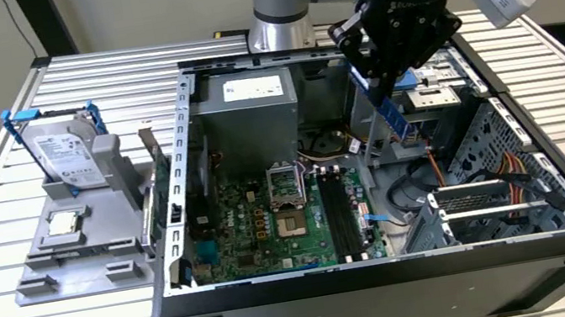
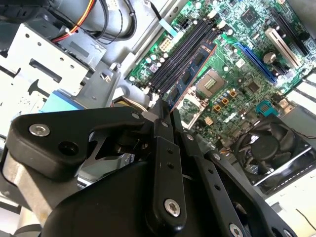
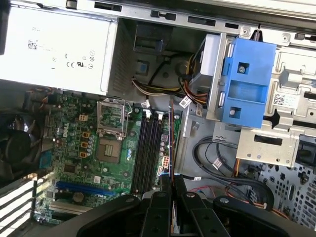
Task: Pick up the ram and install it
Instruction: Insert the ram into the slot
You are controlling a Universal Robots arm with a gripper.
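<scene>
My gripper (image 1: 380,83) hangs over the open computer case (image 1: 391,269), shut on the ram (image 1: 393,114), a narrow bluish stick that points down out of the fingers. In the second wrist view the ram (image 2: 191,73) reaches out from the gripper (image 2: 163,114) toward the long black memory slots (image 2: 183,53) on the green motherboard (image 2: 237,74). The first wrist view has the ram (image 3: 171,143) edge-on, a thin line just beside the memory slots (image 3: 148,148) and clear above them, held by the gripper (image 3: 172,183). In the exterior view the memory slots (image 1: 339,213) lie well below the ram.
A grey power supply (image 1: 246,105) fills the case's far end. The open processor socket (image 1: 291,225) is beside the slots. A blue drive bracket (image 3: 244,84), cables (image 3: 217,163) and a metal cage (image 1: 494,202) crowd the exterior view's right. Outside, a grey stand (image 1: 83,258) carries a hard drive (image 1: 67,158).
</scene>
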